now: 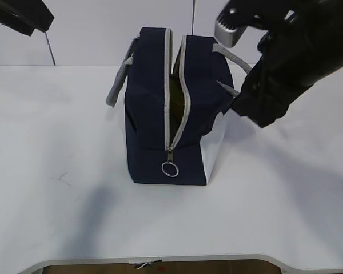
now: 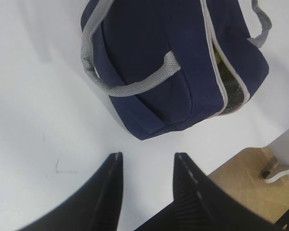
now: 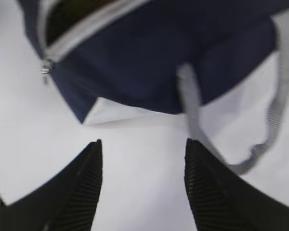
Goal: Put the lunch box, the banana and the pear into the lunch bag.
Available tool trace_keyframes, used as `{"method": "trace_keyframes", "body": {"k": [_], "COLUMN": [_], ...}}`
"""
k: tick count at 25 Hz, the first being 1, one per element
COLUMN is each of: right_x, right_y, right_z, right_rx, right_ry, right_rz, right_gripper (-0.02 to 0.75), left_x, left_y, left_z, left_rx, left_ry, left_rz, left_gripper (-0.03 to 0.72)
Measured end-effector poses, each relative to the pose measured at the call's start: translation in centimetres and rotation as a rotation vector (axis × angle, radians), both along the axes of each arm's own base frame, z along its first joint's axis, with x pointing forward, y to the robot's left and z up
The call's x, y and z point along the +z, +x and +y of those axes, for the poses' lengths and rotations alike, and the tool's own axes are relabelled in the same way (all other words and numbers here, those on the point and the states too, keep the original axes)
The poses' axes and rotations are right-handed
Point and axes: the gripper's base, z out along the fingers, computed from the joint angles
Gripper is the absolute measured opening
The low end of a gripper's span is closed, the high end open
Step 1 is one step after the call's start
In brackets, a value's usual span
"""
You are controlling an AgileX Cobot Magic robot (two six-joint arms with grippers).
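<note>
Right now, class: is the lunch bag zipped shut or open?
Open. The lunch bag's grey zipper gapes along the top, its ring pull low on the front.

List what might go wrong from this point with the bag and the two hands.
1. The right hand hangs open just beside the lunch bag's grey handle; moving in, a finger could snag the webbing and tip the bag.
2. The zipper gapes only narrowly, so anything lowered in may catch on its edges.
3. The left hand is open and apart from the bag, so nothing steadies it.

A lab-like test bench is suggested by a bare white table (image 1: 57, 217), a plain pale wall (image 1: 91, 34) and wood-look flooring (image 2: 245, 178).
</note>
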Motion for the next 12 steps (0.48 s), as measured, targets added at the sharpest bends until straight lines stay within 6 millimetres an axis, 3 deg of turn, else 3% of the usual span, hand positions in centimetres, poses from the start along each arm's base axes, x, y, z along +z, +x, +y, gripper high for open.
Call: {"method": "trace_keyframes", "body": {"k": [8,12], "right_x": [-2.1,-4.6], "right_y": [-0.8,-1.1], "right_z": [0.3,0.3], "right_rx": [-0.295,-0.339], "right_ry": [0.155,0.228], "right_rz": [0.117,0.110], "right_gripper": [0.446,0.446], "left_x": [0.0,0.0], "left_y": [0.0,0.0], "left_z": [0.0,0.0], "left_rx": [0.001,0.001], "left_ry": [-0.001,-0.001], "left_rz": [0.001,0.001], "left_gripper": [0.265,0.265]}}
